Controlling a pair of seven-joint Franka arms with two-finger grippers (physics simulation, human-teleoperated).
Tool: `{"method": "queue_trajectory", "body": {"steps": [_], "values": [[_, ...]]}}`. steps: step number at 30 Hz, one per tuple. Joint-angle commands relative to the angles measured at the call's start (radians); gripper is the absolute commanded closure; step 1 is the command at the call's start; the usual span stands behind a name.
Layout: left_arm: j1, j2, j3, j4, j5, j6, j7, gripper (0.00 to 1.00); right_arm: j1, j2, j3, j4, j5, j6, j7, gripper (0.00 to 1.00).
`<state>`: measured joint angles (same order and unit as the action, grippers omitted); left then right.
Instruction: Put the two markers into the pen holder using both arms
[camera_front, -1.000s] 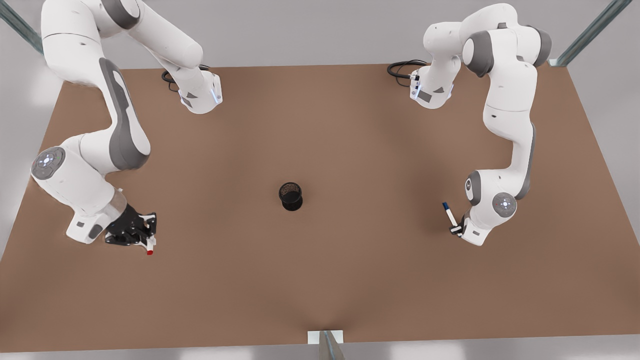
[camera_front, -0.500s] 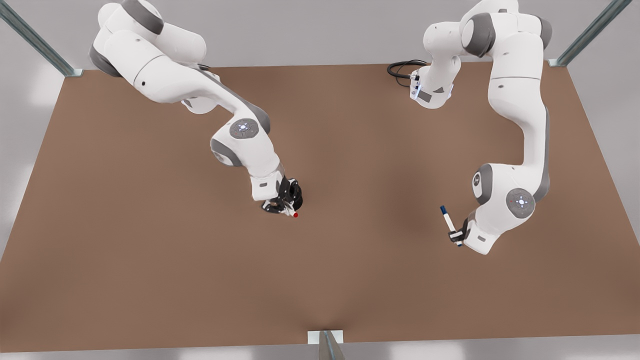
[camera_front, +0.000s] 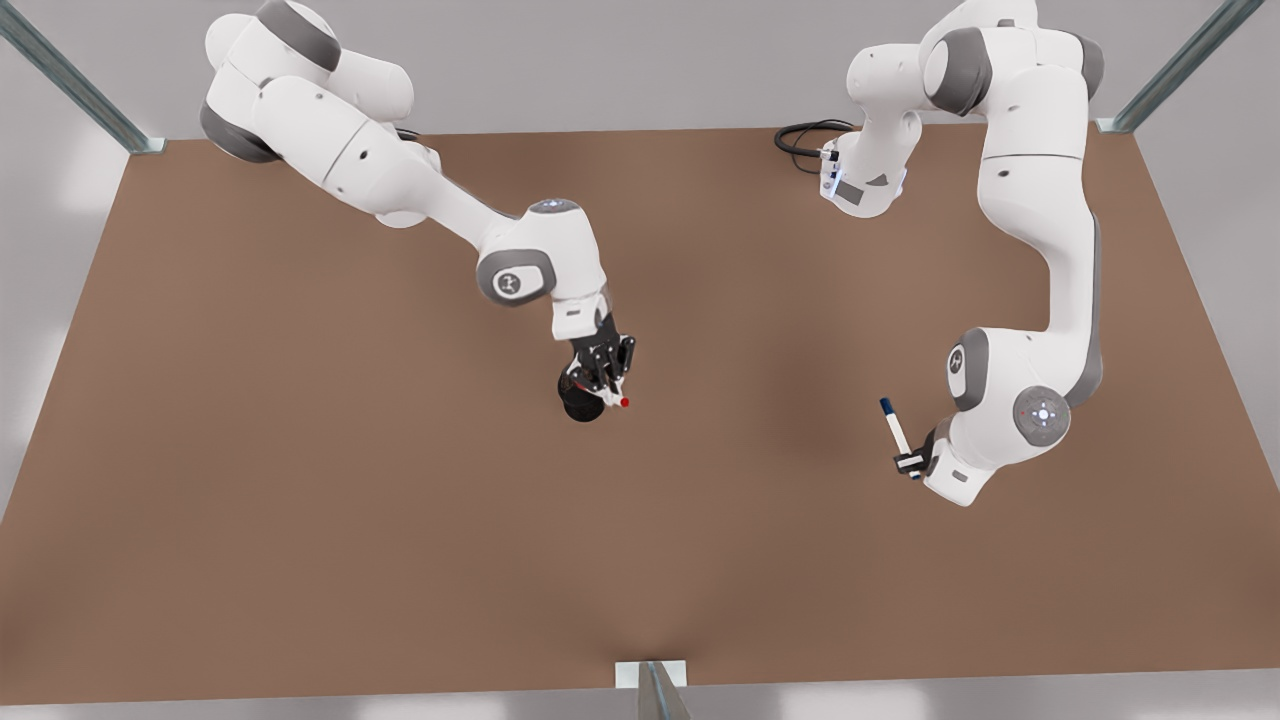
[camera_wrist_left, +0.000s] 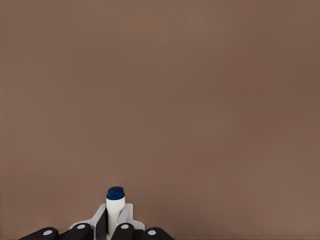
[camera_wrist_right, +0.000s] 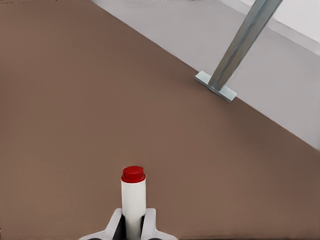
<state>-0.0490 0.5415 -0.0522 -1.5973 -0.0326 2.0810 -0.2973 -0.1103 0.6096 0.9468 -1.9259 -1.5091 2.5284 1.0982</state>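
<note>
My right gripper (camera_front: 610, 388) clamped the red marker (camera_front: 620, 400), just above the pen holder (camera_front: 578, 402) at table centre | my left gripper (camera_front: 910, 462) clamped the blue marker (camera_front: 893, 424), well apart at the holder's 3 o'clock, front view.
</note>
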Motion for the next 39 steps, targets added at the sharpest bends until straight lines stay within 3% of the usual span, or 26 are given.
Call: {"method": "queue_trajectory", "body": {"steps": [1, 9, 10, 11, 12, 16, 18, 19, 21, 22, 23, 24, 25, 26, 28, 31, 33, 39], "values": [[0.000, 0.002, 0.000, 0.000, -0.010, -0.012, 0.027, 0.79, 0.000, -0.002, 0.001, -0.027, -0.158, -0.010, 0.999, 0.79], [0.000, 0.017, 0.000, 0.000, -0.009, -0.012, 0.027, 0.79, -0.025, -0.013, 0.010, -0.093, -0.252, -0.010, 1.118, 0.79], [0.000, 0.018, 0.000, 0.000, -0.009, -0.012, 0.027, 0.79, -0.028, -0.014, 0.012, -0.107, -0.281, -0.010, 1.152, 0.52], [0.000, 0.018, 0.000, 0.000, -0.009, -0.012, 0.027, 0.79, -0.031, -0.014, 0.012, -0.110, -0.286, -0.010, 1.157, 0.13], [0.000, 0.018, 0.000, 0.000, -0.009, -0.012, 0.026, 0.79, -0.031, -0.014, 0.012, -0.111, -0.286, -0.010, 1.158, 0.00], [0.000, 0.017, 0.000, 0.000, -0.009, -0.012, 0.026, 0.79, -0.065, -0.013, 0.038, -0.093, -0.277, -0.007, 1.117, 0.00], [-0.005, 0.015, -0.002, 0.008, -0.010, -0.012, 0.024, 0.79, -0.184, -0.011, 0.132, -0.038, 0.013, -0.010, 0.728, 0.00], [-0.017, 0.006, -0.017, 0.017, -0.006, -0.018, 0.027, 0.79, -0.186, -0.042, 0.132, 0.013, 0.179, -0.042, 0.534, 0.00], [-0.018, -0.005, -0.067, 0.120, -0.001, -0.150, 0.043, 0.79, -0.098, -0.238, -0.065, 0.137, 0.912, -0.147, -0.184, 0.00], [-0.014, -0.012, -0.092, 0.158, -0.003, -0.151, 0.187, 0.79, -0.074, -0.202, -0.094, 0.396, 0.978, -0.459, -0.415, 0.00], [-0.011, -0.005, -0.110, 0.211, -0.029, -0.173, 0.283, 0.79, 0.076, -0.257, -0.345, 0.485, 1.182, -0.597, -0.596, 0.00], [-0.018, 0.006, -0.132, 0.240, -0.099, -0.164, 0.456, 0.79, 0.233, -0.356, -0.676, 0.501, 1.368, -0.669, -0.854, 0.00], [-0.011, 0.012, -0.179, 0.252, -0.176, -0.110, 0.677, 0.79, 0.314, -0.399, -0.888, 0.499, 1.432, -0.763, -1.003, 0.00], [-0.017, 0.018, -0.190, 0.252, -0.262, -0.064, 0.845, 0.79, 0.308, -0.399, -0.945, 0.499, 1.438, -0.818, -1.047, 0.00], [-0.017, 0.034, -0.275, 0.252, -0.423, 0.099, 1.127, 0.79, 0.235, -0.416, -0.942, 0.429, 1.481, -0.803, -1.094, 0.00], [-0.091, 0.064, -0.287, 0.244, -0.703, 0.309, 1.444, 0.79, 0.204, -0.544, -0.878, 0.259, 1.478, -0.734, -1.095, 0.00], [-0.111, 0.069, -0.285, 0.241, -0.848, 0.366, 1.735, 0.79, 0.210, -0.607, -0.919, 0.163, 1.478, -0.669, -1.132, 0.00], [-0.318, 0.048, -0.285, 0.137, -1.217, 0.645, 2.063, 0.79, 0.210, -0.577, -0.915, 0.211, 1.477, -0.681, -1.127, 0.00]]}}
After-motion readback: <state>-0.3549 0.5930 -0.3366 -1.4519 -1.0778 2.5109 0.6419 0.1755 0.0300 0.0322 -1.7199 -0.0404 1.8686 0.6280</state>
